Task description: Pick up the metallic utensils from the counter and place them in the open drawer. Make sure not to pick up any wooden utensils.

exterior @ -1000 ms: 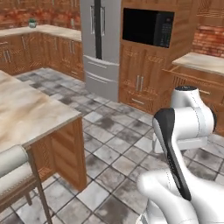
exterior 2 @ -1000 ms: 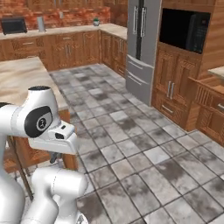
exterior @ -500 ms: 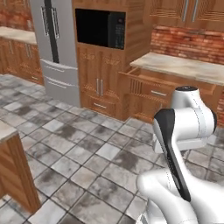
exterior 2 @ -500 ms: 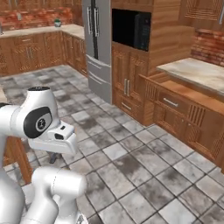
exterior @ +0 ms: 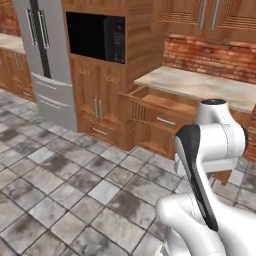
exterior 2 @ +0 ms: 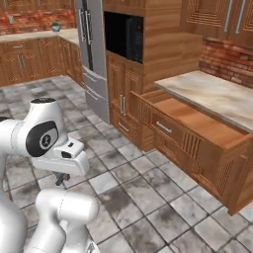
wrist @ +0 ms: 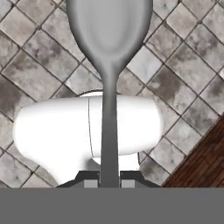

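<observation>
- In the hand view, the all-grey metal spoon with round bowl stands up from the gripper, whose two dark tips are clamped on its handle, above grey stone floor tiles.
- Both base views show the wide reddish-brown wooden drawer pulled out under the small marble top, right of the steel fridge.
- From the right base view, open tiled floor lies before the drawer's front edge and silver bar handle.

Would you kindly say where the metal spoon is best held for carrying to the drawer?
By its slim straight handle, near the end, as the fingers grip it now: one on each side. The round bowl of the spoon is too wide.
</observation>
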You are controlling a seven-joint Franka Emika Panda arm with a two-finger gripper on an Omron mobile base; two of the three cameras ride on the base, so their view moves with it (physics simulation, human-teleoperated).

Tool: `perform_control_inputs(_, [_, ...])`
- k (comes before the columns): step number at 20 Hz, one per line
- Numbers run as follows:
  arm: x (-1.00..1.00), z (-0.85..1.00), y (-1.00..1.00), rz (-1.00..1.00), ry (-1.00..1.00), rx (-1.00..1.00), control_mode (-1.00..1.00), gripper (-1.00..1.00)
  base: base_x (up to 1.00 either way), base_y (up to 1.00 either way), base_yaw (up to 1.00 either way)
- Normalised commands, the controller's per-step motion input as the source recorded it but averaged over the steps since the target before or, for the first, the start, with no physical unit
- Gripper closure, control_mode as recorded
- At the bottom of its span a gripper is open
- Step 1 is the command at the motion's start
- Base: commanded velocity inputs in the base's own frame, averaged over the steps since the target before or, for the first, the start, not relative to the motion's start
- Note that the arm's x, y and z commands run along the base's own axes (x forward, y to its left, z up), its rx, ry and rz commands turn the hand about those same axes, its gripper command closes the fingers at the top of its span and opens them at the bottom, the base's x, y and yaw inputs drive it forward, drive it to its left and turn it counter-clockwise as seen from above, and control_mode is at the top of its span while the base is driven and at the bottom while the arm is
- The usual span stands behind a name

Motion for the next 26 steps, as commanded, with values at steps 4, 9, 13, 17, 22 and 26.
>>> perform_control_inputs(4, [0.00,0.00,0.00,0.00,0.00,0.00,1.00,1.00,0.51,-1.00,0.33])
perform_control_inputs(9, [0.00,0.00,0.00,0.00,0.00,0.00,1.00,1.00,0.27,-1.00,0.40])
perform_control_inputs(13, [0.00,0.00,0.00,0.00,0.00,0.00,1.00,1.00,-0.06,-1.00,0.50])
perform_control_inputs(17, [0.00,0.00,0.00,0.00,0.00,0.00,1.00,1.00,-0.47,-1.00,0.48])
perform_control_inputs(22, [0.00,0.00,0.00,0.00,0.00,0.00,1.00,1.00,-0.33,-1.00,0.45])
perform_control_inputs(26, [0.00,0.00,0.00,0.00,0.00,0.00,1.00,1.00,-0.30,-1.00,0.38])
